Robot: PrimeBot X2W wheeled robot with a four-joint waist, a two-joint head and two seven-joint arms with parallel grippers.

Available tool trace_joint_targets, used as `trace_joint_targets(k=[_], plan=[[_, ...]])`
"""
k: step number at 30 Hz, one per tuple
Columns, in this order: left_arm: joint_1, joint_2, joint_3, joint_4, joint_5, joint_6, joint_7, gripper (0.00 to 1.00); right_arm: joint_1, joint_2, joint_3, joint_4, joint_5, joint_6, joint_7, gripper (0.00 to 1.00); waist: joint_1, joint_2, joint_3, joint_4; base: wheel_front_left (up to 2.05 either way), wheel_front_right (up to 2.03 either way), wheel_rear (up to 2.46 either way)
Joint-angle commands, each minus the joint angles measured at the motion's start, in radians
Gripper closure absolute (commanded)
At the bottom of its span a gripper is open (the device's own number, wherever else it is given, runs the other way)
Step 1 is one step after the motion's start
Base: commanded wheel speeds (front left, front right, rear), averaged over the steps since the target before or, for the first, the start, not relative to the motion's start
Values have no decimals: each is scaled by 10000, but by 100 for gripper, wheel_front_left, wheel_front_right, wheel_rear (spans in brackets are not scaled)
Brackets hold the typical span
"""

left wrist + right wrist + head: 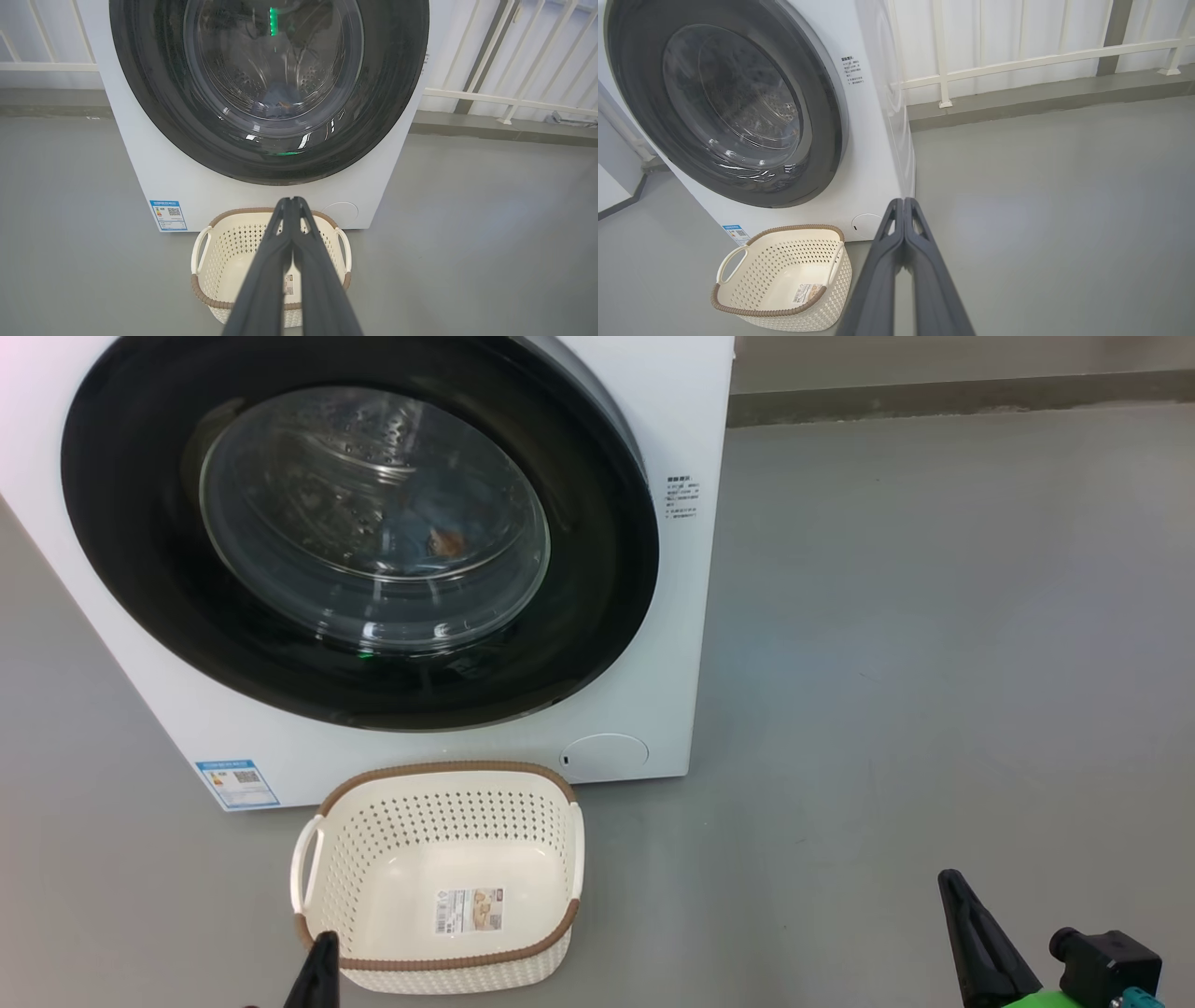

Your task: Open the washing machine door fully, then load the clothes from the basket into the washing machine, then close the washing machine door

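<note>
Left gripper is held high, back from the basket, fingers pressed together, nothing between them. Right gripper is the same: tips meeting, empty, hanging over bare floor well right of the basket. The basket is empty, with the paper label showing on its bottom, and stands just in front of the washing machine. The washing machine door looks shut against the front. The clothes show through the glass, low in the drum: a blue patch with a bit of orange.

Handling, as judgement:
- The door is rigid, hinged and probably latched, and its glossy black rim is likely slippery. The bulging glass gives no grip, so hold at the rim edge. Handle side: cannot tell.
- The clothes are soft, light and limp, so pinch a fold.
- The basket is light, stiff plastic and may skid if nudged. Take it by the side handles.

All steps look done.
</note>
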Motion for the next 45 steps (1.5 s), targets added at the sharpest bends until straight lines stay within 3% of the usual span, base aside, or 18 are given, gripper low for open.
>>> trace_joint_targets(k=[1, 45], plan=[[-290, 78, 157, -179, -386, -53, 116, 100, -245, -44, -27, -187, 411, 1, 75, 100, -1, 0, 21, -8, 0, 0, 0], [-977, 37, 967, 65, -5358, -308, 1345, 100, -930, -66, -181, 410, 5380, 6, 1068, 100, -5, 0, 181, -151, 0, 0, 0]])
